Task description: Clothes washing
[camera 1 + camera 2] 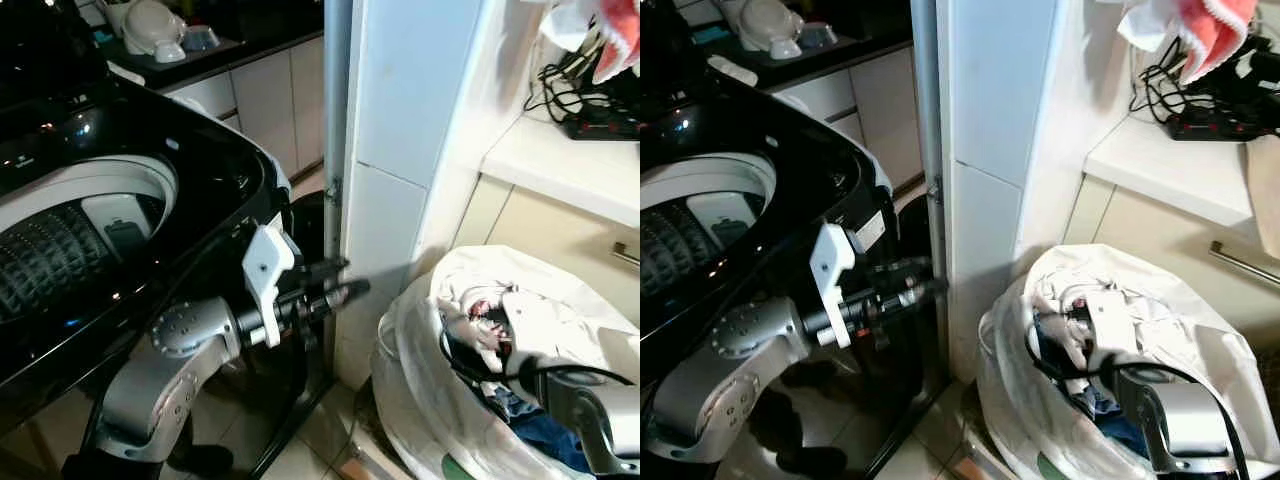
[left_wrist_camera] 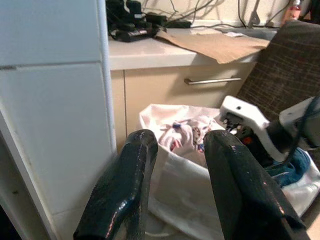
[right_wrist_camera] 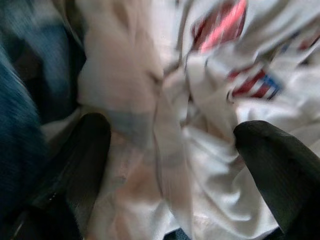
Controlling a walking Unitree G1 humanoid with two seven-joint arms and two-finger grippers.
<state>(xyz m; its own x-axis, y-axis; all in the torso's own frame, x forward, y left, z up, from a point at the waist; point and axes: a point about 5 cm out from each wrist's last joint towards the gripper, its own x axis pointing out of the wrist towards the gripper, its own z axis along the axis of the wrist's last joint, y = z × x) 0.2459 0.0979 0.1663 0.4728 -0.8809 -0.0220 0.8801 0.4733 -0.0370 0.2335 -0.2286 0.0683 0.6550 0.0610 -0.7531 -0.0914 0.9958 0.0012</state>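
Observation:
A black top-loading washing machine (image 1: pixel 215 165) stands at the left with its lid up and the drum (image 1: pixel 60 250) showing. At the lower right, on the floor, sits a white laundry bag (image 1: pixel 415 400) stuffed with clothes: white garments (image 1: pixel 490 300) with red and blue print on top, and a blue one (image 1: pixel 545 430). My right gripper (image 3: pixel 172 130) is down in the bag, open, its fingers spread over a white garment (image 3: pixel 210 100). Between the machine and the bag my left gripper (image 1: pixel 342 280) is held out level, open, with nothing in it. Its fingers (image 2: pixel 132 170) point toward the bag.
A white tiled pillar (image 1: pixel 400 150) rises just behind the left gripper. To the right, a pale counter (image 1: pixel 560 165) carries a power strip and cables (image 1: pixel 590 120), with a red-and-white cloth (image 1: pixel 610 40) hanging above. Below it is a cabinet with a bar handle (image 2: pixel 212 80).

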